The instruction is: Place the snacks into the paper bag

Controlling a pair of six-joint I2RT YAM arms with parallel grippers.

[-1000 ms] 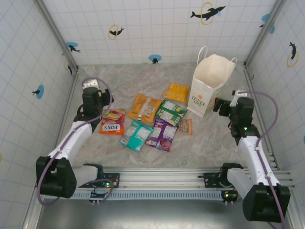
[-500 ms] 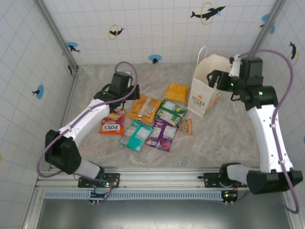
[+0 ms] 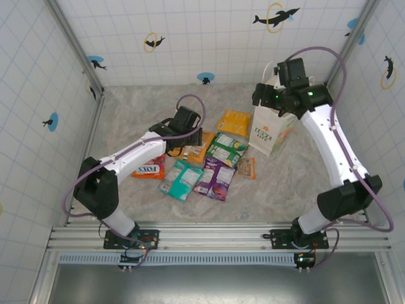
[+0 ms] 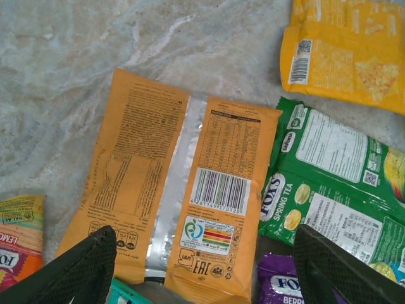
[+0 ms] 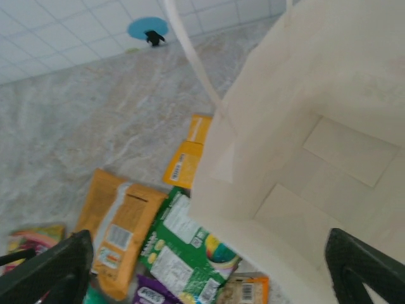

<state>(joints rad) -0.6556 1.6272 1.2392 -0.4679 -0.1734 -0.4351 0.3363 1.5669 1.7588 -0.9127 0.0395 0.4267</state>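
While the left arm stretches out over the marbled counter (image 3: 126, 104), the left fingers (image 4: 82, 266) hang above the orange packet (image 4: 221, 183), spread wide, one dark tip towards each side of the packet's near end and nothing held between them; whether they touch the foil I cannot tell. That packet lies flat, printed back and silver seam facing up. Just beside it sits the green packet (image 4: 335, 183), and the yellow-orange packet (image 4: 345, 50) lies a little apart beyond that. The corner of the purple packet (image 4: 278, 285) peeks in below the green one, and the red-yellow packet (image 4: 19, 234) lies at the left arm's side. From above, the teal packet (image 3: 181, 179) rests next to the purple one, near the front of the cluster, and the tiny brown packet (image 3: 246, 167) lies between the green packet and the foot of the paper bag (image 3: 273, 130). All the snacks lie on the counter, outside the bag. The bag stands upright at the cluster's right side, mouth open, logo towards the arms. The right arm arches high over it, and the right fingers (image 5: 50, 266) hover above the open mouth, set wide apart and gripping nothing, with the bag's pale inner floor in the wrist view.
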